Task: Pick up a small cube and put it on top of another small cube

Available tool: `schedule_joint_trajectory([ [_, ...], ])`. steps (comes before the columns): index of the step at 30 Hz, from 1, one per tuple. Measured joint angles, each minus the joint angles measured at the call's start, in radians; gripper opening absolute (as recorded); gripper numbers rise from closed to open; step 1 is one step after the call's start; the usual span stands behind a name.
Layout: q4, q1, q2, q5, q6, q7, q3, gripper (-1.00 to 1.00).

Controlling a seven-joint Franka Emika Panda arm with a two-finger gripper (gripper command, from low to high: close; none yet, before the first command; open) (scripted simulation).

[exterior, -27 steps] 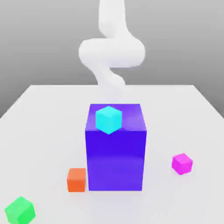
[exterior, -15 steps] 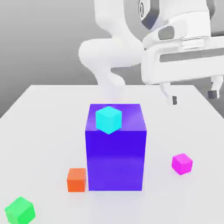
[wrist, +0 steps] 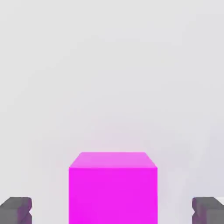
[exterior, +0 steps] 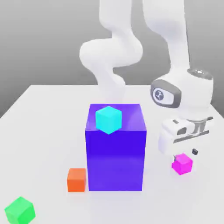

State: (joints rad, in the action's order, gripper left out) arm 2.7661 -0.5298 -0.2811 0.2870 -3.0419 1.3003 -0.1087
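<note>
The small magenta-pink cube [exterior: 182,164] rests on the white table at the exterior view's right, beside the big blue-purple block [exterior: 116,153]. My gripper [exterior: 183,154] is down at the cube, open. In the hand view the cube [wrist: 112,188] sits between the two dark fingertips [wrist: 15,210], which stand wide apart on either side without touching it. My gripper [wrist: 112,211] holds nothing.
A cyan cube [exterior: 108,119] sits on top of the blue-purple block. An orange cube [exterior: 76,179] lies against the block's base on the exterior view's left. A green cube [exterior: 19,210] sits near the table's [exterior: 43,131] front left corner.
My arm has swung in from above and lowered the hand from high over the table down to the magenta-pink cube. No cube has moved.
</note>
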Motion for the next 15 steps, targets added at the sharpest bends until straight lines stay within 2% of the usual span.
schedule_joint_trajectory([
  [1, -0.004, -0.02, -0.019, 0.01, -0.016, 0.009, 0.022, -1.0],
  [7, -0.006, -0.028, -0.029, 0.018, -0.025, 0.015, 0.032, -1.0],
  [9, 0.002, 0.004, 0.008, 0.001, 0.006, 0.001, -0.005, -1.0],
  [15, 0.04, 0.077, 0.212, -0.227, 0.161, -0.168, -0.131, -1.0],
])
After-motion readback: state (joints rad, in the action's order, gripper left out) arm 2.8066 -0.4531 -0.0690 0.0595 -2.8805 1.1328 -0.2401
